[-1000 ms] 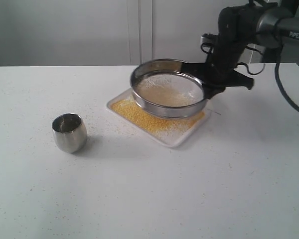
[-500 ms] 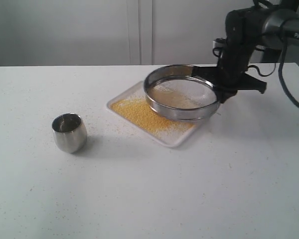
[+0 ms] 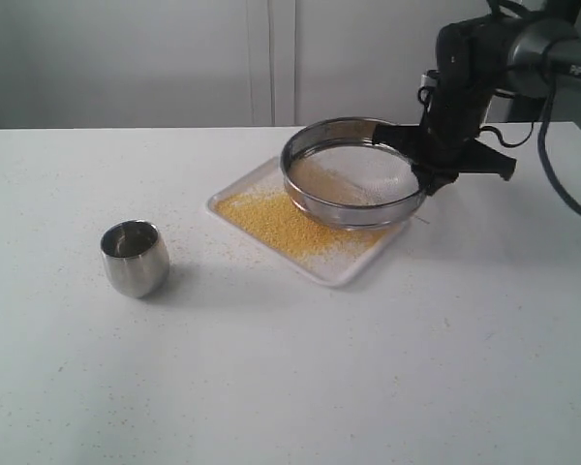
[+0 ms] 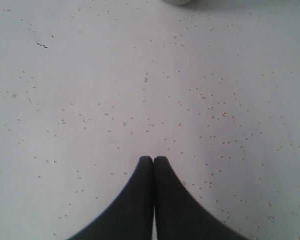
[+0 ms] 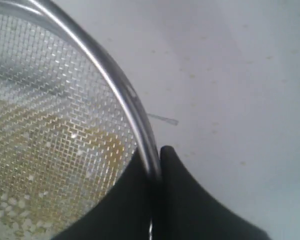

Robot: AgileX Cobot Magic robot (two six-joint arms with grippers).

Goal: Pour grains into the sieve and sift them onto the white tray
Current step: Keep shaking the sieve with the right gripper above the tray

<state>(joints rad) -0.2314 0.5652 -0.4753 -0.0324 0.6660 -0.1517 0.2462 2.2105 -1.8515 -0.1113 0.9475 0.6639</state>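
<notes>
The round steel sieve [image 3: 353, 172] hangs tilted over the far right part of the white tray [image 3: 334, 273]. My right gripper [image 3: 424, 155] is shut on the sieve's right rim [image 5: 121, 87], one finger inside the ring and one outside. A thin layer of pale bits lies on the mesh [image 5: 20, 210]. Yellow grains [image 3: 281, 223] form a layer across the tray under the sieve. My left gripper [image 4: 153, 159] is shut on nothing above bare table dotted with stray grains; it does not show in the exterior view.
A small rounded steel cup [image 3: 135, 257] stands upright on the table at the left, apart from the tray. Loose grains are scattered on the white tabletop [image 3: 271, 368] around the tray and cup. A wall runs behind the table's far edge.
The right gripper carried the sieve to the right over the tray, then held about the same place with the sieve tilting slightly. More of the grain layer on the tray shows.
</notes>
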